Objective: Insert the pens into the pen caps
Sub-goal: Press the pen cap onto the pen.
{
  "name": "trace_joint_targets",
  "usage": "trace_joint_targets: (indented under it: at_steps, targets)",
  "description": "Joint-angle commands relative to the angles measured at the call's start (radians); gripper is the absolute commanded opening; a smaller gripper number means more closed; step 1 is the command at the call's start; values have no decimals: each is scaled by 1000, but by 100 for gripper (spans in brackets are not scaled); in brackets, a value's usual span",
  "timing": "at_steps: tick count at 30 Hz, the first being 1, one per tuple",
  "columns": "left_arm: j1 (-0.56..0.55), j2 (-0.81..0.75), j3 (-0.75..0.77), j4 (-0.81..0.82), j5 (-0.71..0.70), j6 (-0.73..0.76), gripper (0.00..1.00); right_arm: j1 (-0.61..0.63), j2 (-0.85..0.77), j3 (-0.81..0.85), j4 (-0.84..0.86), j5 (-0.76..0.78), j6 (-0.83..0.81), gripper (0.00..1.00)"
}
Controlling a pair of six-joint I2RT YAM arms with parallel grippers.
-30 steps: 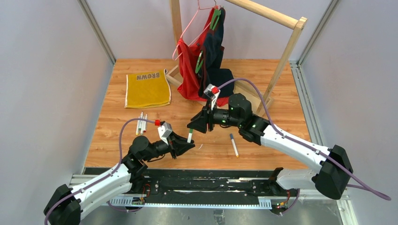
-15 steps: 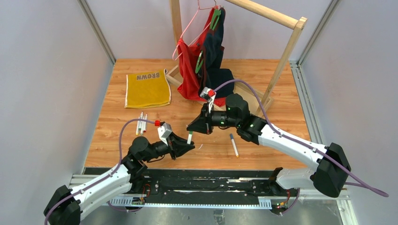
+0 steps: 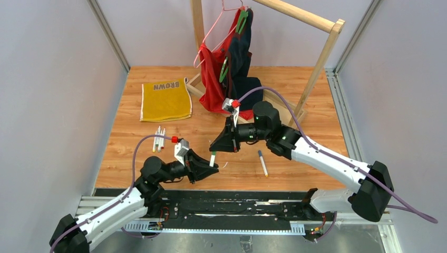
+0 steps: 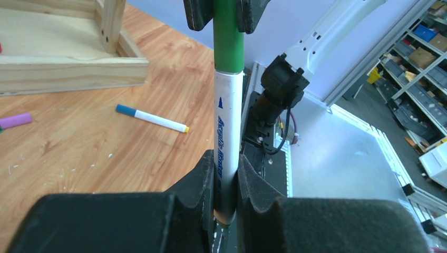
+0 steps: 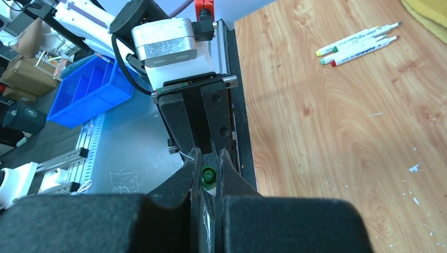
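Green cap (image 4: 228,47): right gripper (image 5: 206,182) pinching | white pen (image 4: 227,132): left gripper (image 4: 226,187) pinching

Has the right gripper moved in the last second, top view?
Yes. The right gripper has edged left, away from the loose blue-ended pen lying on the table, and closed on the green cap of the white pen in the left gripper.

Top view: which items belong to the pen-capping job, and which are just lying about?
Job: held pen, green cap, blue-ended pen, four pens, purple cap.
Lying about: yellow cloth, wooden rack, hanging clothes.
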Motion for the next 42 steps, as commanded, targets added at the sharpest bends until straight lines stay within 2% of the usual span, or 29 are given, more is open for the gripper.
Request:
trace_joint_targets:
  at_steps: [1, 5, 10, 18, 24, 27, 30, 31, 35, 38, 39, 42]
  targets:
    - [7, -51, 89, 13, -118, 68, 0, 5, 37, -47, -178, -43, 37, 1]
    - [7, -56, 124, -20, -166, 105, 0, 33, 62, -87, -190, -25, 48, 1]
    - [8, -47, 144, 18, -210, 107, 0, 77, 110, -124, -199, -3, 69, 1]
    - [8, -36, 186, 53, -237, 116, 0, 142, 141, -257, -44, -26, 162, 0]
    - [43, -34, 219, 49, -219, 117, 0, 178, 161, -322, -15, -70, 177, 1]
    - [59, -34, 208, 51, -210, 109, 0, 175, 136, -304, -112, -46, 113, 1]
    - [59, 7, 185, 55, -167, 107, 1, 143, 89, -208, -253, 79, 23, 0]
    - [59, 27, 173, 50, -149, 109, 9, 129, 76, -166, -290, 138, 1, 0]
    - [59, 100, 130, 51, -63, 95, 56, 84, 23, -47, -404, 426, -56, 1]
    - [59, 103, 112, 28, -8, 80, 89, 22, -16, -7, -445, 536, -70, 1]
    - [59, 84, 109, 0, -3, 83, 95, 3, -26, -2, -461, 569, -86, 1]
    - [59, 4, 88, -105, -98, 97, 100, -58, -40, 2, -517, 631, -123, 0]
